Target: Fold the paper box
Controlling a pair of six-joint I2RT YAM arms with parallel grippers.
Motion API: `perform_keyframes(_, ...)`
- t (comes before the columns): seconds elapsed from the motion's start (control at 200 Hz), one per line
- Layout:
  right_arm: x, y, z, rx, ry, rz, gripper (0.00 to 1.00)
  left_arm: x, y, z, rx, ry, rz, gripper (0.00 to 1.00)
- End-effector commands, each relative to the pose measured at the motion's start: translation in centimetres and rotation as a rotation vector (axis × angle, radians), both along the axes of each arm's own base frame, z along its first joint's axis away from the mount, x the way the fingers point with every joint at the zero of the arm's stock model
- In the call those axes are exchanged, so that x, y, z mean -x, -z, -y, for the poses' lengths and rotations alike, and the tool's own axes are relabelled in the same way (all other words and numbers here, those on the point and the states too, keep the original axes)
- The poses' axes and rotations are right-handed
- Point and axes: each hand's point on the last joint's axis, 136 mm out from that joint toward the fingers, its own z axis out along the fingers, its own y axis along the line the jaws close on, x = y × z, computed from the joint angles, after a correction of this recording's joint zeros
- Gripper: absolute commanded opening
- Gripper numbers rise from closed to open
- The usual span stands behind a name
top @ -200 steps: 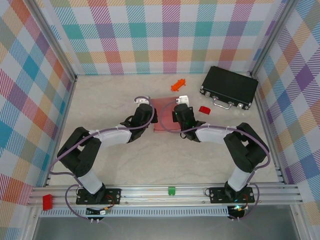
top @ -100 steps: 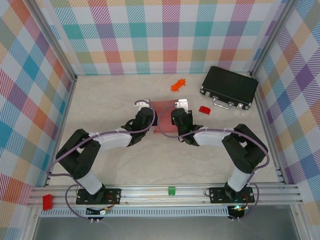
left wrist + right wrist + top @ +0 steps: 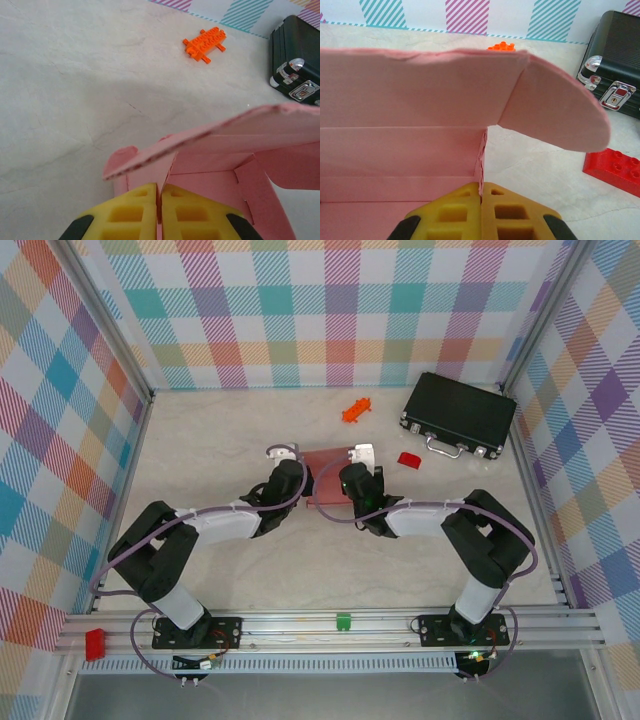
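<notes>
The half-folded paper box (image 3: 327, 475) sits on the tabletop (image 3: 215, 435), left of the black case (image 3: 460, 412). The left hand (image 3: 161, 200) and right hand (image 3: 481, 197) are each closed, apparently pinching one of its side walls.

A pale, marble-veined tabletop (image 3: 200, 440) serves as the floor of the cell, lit evenly from above so that shadows on it stay soft. It is closed in by a left wall (image 3: 60, 440), a back wall (image 3: 330, 320) and a right wall (image 3: 595, 440), all covered in pastel plaid of teal, pink, orange, purple and green. Slanted silver metal posts (image 3: 107, 320) mark the back corners, and a grooved aluminium rail (image 3: 300, 635) runs along the near edge.
</notes>
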Motion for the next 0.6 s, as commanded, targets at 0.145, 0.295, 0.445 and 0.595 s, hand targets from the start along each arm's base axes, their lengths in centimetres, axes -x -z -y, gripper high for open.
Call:
perform_keyframes(0.145, 1.0, 1.3, -0.3, 0.011, -0.010, -0.023, 0.00, 1.2, -0.1, 1.4, 0.061, 0.052, -0.011, 0.11)
perform_keyframes(0.295, 1.3, 1.6, -0.4, 0.015, -0.012, -0.030, 0.00, 1.5, 0.5, 1.2, 0.059, 0.052, -0.024, 0.10)
perform_keyframes(0.445, 1.8, 2.0, -0.3, 0.021, -0.003, -0.035, 0.00, 2.0, 1.2, 1.0, 0.060, 0.050, -0.040, 0.09)
perform_keyframes(0.595, 2.4, 2.4, -0.1, 0.022, 0.006, -0.041, 0.00, 2.4, 1.7, 0.9, 0.056, 0.054, -0.053, 0.07)
